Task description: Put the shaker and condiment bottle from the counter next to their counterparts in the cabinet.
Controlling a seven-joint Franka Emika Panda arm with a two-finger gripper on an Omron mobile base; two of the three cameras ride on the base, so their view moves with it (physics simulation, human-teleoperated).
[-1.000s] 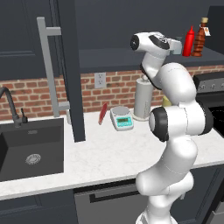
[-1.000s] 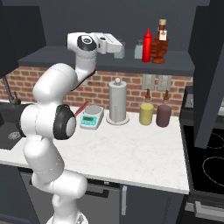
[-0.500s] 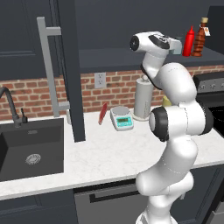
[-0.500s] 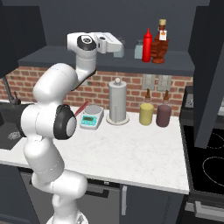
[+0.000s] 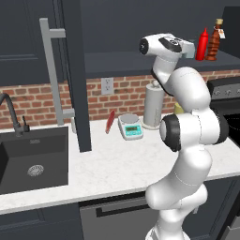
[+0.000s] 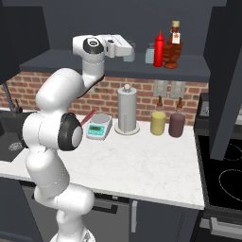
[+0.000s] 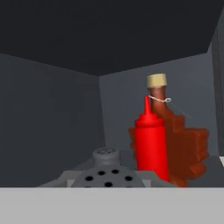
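Gripper (image 6: 128, 53) seems clamped on the shaker (image 7: 108, 178), held level at the cabinet (image 6: 118, 64) shelf so it can land beside its twin (image 7: 105, 154), left of the red squeeze bottle (image 7: 151, 141)

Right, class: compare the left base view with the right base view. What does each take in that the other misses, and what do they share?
Left base view's extra: the long grey handle of the cabinet door.
Right base view's extras: the maroon canister and the wall switches.
Shared: the red squeeze bottle and the brown bottle side by side on the shelf, plus the paper towel roll and the kitchen scale on the counter.
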